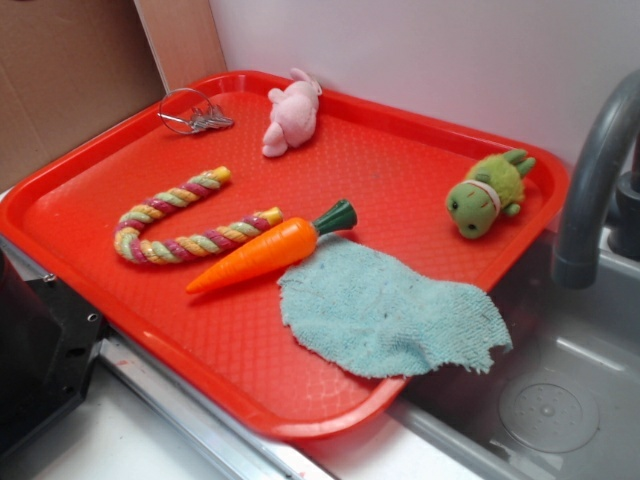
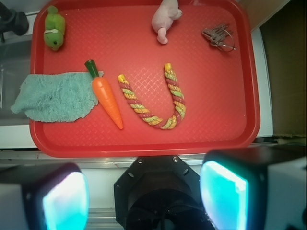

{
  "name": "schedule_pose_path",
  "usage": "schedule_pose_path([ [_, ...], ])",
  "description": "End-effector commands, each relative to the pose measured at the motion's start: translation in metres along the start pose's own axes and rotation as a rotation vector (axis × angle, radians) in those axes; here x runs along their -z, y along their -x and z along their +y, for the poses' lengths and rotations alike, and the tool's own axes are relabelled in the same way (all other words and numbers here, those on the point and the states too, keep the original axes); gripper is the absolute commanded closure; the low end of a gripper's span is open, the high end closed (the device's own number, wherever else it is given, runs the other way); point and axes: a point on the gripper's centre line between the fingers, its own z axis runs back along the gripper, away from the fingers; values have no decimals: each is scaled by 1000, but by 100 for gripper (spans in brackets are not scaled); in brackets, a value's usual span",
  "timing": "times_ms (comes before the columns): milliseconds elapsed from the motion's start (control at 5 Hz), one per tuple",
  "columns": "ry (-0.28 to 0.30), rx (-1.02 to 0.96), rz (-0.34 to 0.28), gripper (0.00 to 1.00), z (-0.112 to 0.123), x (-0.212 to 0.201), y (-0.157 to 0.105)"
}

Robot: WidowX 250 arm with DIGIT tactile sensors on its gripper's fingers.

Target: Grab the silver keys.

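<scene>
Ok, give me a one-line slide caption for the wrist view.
Open gripper poised short of a red tray, silver keys in its far corner beside a pink plush toy.

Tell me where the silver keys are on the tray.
In the exterior view the silver keys lie in the red tray's far left corner, left of the pink plush toy. In the wrist view they show at upper right.
</scene>
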Motion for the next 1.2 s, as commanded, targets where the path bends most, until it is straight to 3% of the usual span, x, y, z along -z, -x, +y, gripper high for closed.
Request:
schedule_pose_path([
  [0,0,0,0,0,0,0,0],
  [200,-43,35,14,0,-42,-47,-23],
  [400,-109,116,-3,0,-29,-48,-38],
  [600,-106,109,56,0,-8,-25,-66],
  [1000,-106,109,56,0,-8,-25,-66],
])
